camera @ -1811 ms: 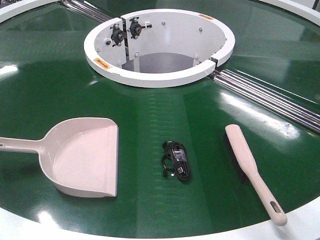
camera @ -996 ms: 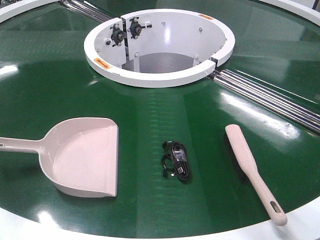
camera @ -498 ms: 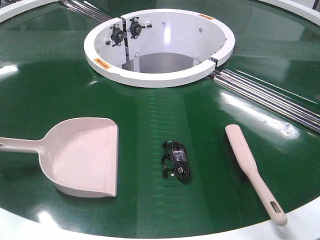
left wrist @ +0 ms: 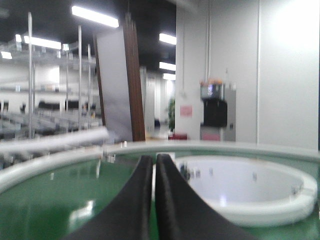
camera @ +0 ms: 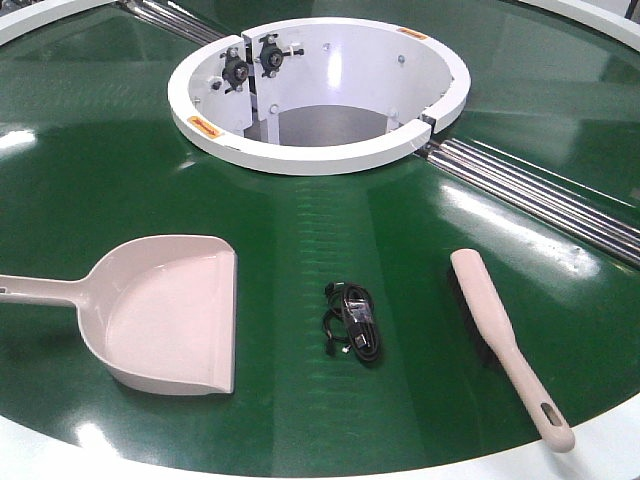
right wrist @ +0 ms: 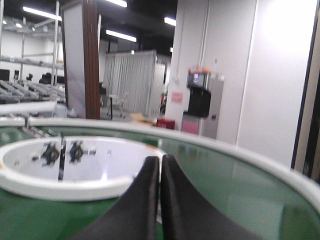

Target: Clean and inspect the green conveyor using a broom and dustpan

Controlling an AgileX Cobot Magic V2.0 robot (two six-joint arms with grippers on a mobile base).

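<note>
The green conveyor point(camera: 90, 190) fills the front view, glossy, with a white hub opening point(camera: 320, 90) at the back. The beige dustpan point(camera: 165, 312) lies at the left, mouth facing right, handle running off the left edge. At the right the slim beige broom point(camera: 505, 342) lies on the belt, its slotted handle end over the white rim. Neither arm shows in the front view. In the left wrist view my left gripper point(left wrist: 153, 162) is shut on nothing, above the belt and facing the hub. My right gripper point(right wrist: 160, 162) is likewise shut and empty.
A small coiled black cable point(camera: 354, 322) lies on the belt between dustpan and broom. Metal rollers point(camera: 540, 195) run from the hub toward the right edge. The white outer rim point(camera: 610, 440) borders the front. Shelving and a dark pillar point(left wrist: 132, 80) stand beyond the conveyor.
</note>
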